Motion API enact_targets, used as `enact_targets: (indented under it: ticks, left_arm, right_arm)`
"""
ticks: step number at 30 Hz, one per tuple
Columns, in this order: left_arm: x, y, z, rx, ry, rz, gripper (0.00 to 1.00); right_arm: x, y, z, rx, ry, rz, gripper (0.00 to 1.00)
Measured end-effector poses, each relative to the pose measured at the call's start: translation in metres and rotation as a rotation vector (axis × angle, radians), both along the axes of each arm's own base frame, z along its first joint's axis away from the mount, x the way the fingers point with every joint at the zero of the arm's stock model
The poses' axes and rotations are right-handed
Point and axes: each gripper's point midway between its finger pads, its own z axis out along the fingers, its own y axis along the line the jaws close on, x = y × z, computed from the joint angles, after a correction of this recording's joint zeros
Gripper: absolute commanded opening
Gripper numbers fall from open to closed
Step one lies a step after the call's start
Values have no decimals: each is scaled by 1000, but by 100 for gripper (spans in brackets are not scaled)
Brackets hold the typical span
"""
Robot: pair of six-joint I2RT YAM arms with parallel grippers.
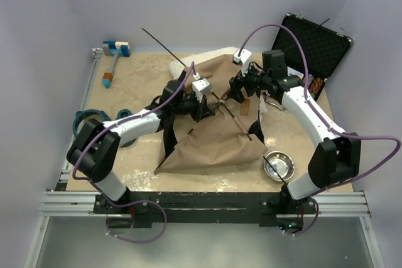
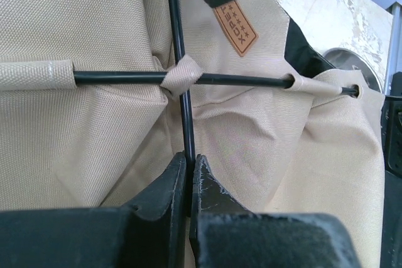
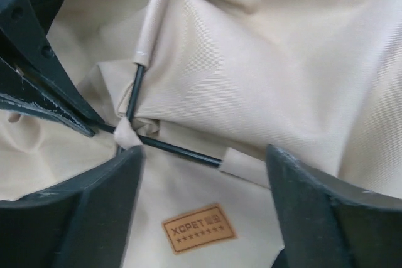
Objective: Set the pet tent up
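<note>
The pet tent [image 1: 217,139] lies slumped and unraised in the middle of the tabletop [image 1: 138,73], its tan fabric creased and one black-trimmed edge showing at the left. Two thin dark poles cross on top of it, tied together by a small fabric loop [image 2: 182,73]. The left hand [image 2: 188,158] has its fingers pressed together, clamped on one pole [image 2: 178,23] just below the crossing. The other pole [image 2: 119,78] runs sideways through tan sleeves. The right hand [image 3: 204,155] hovers over the same crossing with its fingers well apart and nothing between them. A brown stitched label [image 3: 195,227] sits on the cloth beneath it. In the overhead view both hands meet near the tent's far half, the left hand [image 1: 204,106] just beside the right hand [image 1: 242,95]. A steel bowl [image 1: 278,166] stands at the tent's near right corner; a thin dark line, seemingly a pole end, crosses its left rim, and nothing else can be made out inside. A black case [image 1: 312,45] stands at the far right with its lid raised, showing dark foam lining; a small orange-marked thing at its near edge is too small to tell. A white cushion [image 1: 213,54] peeks out behind the tent.
</note>
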Motion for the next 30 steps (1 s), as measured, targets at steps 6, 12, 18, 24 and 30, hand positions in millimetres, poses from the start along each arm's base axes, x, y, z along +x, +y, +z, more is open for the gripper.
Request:
enact_targets:
  ticks: [6, 12, 18, 24, 30]
  left_arm:
    - [-4, -1, -2, 4, 19, -17, 0]
    - [-6, -1, -3, 6, 26, -22, 0]
    - [-10, 2, 3, 7, 31, -26, 0]
    - [-15, 3, 18, -12, 13, -40, 0]
    - [-21, 5, 30, -29, -10, -51, 0]
  right_arm:
    - [-12, -3, 14, 39, 9, -24, 88]
    - [-15, -16, 20, 102, 52, -115, 84]
    - [21, -83, 61, 219, 11, -341, 86]
    - [22, -88, 75, 301, 29, -408, 99]
    - [35, -117, 70, 355, 64, -577, 98]
